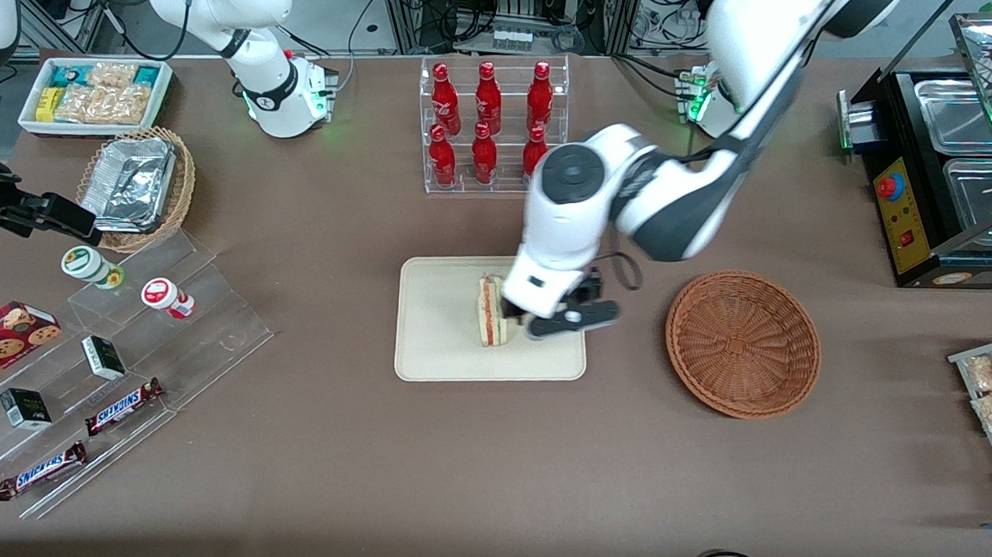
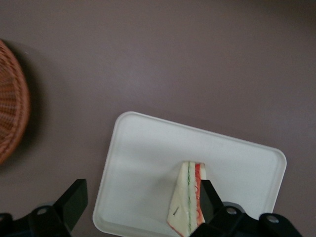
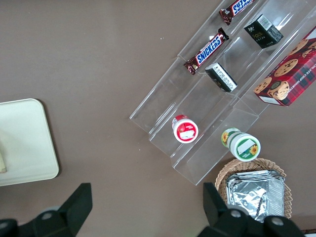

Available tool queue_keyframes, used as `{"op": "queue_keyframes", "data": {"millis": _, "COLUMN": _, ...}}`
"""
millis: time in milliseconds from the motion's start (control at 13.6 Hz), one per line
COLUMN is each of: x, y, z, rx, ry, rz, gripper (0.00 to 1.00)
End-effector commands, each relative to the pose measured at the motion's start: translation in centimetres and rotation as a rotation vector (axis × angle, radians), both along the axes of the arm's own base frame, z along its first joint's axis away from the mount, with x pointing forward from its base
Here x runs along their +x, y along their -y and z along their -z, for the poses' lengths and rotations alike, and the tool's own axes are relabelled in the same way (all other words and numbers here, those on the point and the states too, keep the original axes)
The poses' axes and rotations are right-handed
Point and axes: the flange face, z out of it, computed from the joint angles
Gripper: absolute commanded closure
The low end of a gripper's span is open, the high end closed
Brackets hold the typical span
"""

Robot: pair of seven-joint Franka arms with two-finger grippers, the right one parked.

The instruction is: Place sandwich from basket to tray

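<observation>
The working arm's gripper (image 1: 518, 320) hangs high above the cream tray's edge, its two black fingers spread wide apart. One finger (image 2: 205, 200) only lines up with the red-layered face of the sandwich (image 1: 491, 312); the other finger (image 2: 74, 201) stands well clear of the wedge, out past the tray's rim, so the hand grips nothing.

The sandwich sits on the tray, standing on edge near the tray's middle. It is a small triangular wedge of pale bread, its cut face showing a thin green stripe beside a broader red one, with a faint sheen of clear wrap over it.

The round reddish-brown wicker basket (image 1: 743, 344) lies on the brown table (image 1: 329, 455) just beside the tray, toward the working arm's end, and holds nothing. Farther from the front camera than the tray, a clear rack of red bottles (image 1: 490, 123) stands upright. Toward the parked arm's end of the table, a stepped clear display (image 1: 123, 379) carries Snickers bars (image 1: 122, 406) and small jars.
</observation>
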Motion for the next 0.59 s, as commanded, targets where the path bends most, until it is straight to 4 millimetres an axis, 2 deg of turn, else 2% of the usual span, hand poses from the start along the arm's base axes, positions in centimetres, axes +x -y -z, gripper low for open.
{"op": "queue_keyframes", "data": {"millis": 0, "x": 0.0, "y": -4.2, "z": -2.5, "rx": 0.015, "ry": -0.010, "rz": -0.025, "gripper": 0.00}}
{"op": "queue_keyframes", "data": {"millis": 147, "x": 0.8, "y": -8.3, "z": -4.3, "rx": 0.027, "ry": -0.034, "rz": 0.007, "gripper": 0.00}}
{"op": "queue_keyframes", "data": {"millis": 440, "x": 2.1, "y": -18.5, "z": -8.7, "rx": 0.041, "ry": -0.117, "rz": 0.102, "gripper": 0.00}}
{"op": "queue_keyframes", "data": {"millis": 514, "x": 1.7, "y": -19.7, "z": -9.7, "rx": 0.037, "ry": -0.130, "rz": 0.124, "gripper": 0.00}}
